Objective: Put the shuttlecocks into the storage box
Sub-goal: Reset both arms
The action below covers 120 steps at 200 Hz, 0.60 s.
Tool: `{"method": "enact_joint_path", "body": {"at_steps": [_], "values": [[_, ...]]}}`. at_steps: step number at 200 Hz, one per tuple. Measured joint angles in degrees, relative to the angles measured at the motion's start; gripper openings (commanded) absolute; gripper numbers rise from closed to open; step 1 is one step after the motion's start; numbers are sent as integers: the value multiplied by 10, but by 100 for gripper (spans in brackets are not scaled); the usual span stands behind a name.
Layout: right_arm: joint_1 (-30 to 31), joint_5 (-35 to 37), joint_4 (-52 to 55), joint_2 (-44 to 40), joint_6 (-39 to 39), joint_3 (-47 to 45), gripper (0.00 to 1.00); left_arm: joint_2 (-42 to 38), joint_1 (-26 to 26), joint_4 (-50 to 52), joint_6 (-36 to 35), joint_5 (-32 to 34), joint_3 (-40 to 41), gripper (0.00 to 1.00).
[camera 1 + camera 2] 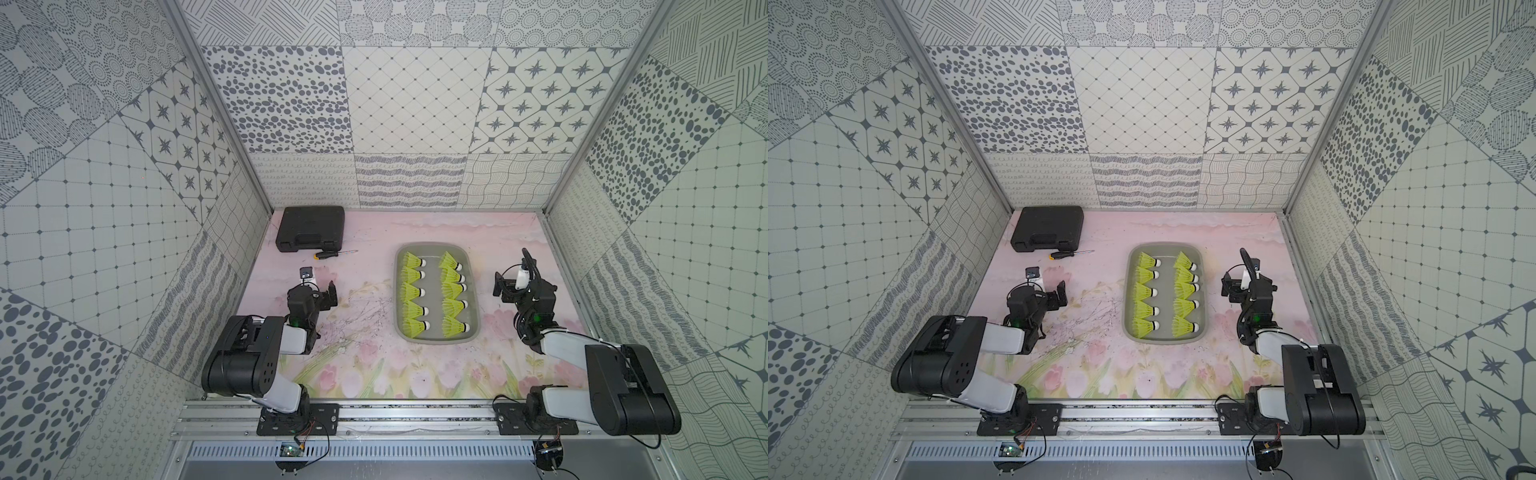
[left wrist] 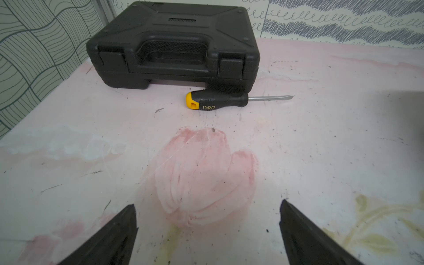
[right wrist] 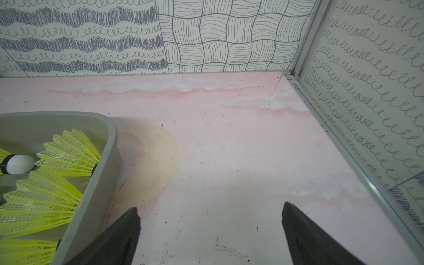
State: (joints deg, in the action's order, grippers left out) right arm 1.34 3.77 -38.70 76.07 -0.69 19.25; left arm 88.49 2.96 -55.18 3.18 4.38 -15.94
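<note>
Ten shuttlecocks [image 1: 410, 291] lie inside the grey box [image 1: 433, 309], which sits on the pink table [image 1: 374, 266], closer to the right arm than to the left. They lie in two neat rows of five, most likely so they all fit flat and do not roll about. Each one lies on its side, and its long way goes across the short way of the box. The white tips point toward the right arm's side, and the yellow-green skirts open toward the left arm's side. The box itself runs long from the front of the table to the back. The left claw [image 2: 208, 206] is wide open and holds nothing; it hangs over bare table, well apart from the box, and faces a black case [image 2: 174, 43] with a screwdriver [image 2: 218, 101] just beside it. The right claw [image 3: 210, 206] is wide open and empty too, near the right side of the box but not touching it. I see no shuttlecock outside the box, so the job looks done, and the arms probably sit off to the sides to keep out of the way
</note>
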Motion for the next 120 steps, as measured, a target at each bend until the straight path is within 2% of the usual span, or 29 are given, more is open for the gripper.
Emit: {"method": "enact_joint_path", "body": {"at_steps": [41, 84, 120], "values": [[-1, -25, -12, 23, -2, 10, 100, 15, -1, 3, -7, -17, -30, 100], [-1, -45, -100, 113, -4, 1, 100, 19, -1, 20, -12, -27, -56, 100], [-2, -48, -88, 127, -5, 13, 100, 20, -1, 34, -12, -26, -65, 100]]}}
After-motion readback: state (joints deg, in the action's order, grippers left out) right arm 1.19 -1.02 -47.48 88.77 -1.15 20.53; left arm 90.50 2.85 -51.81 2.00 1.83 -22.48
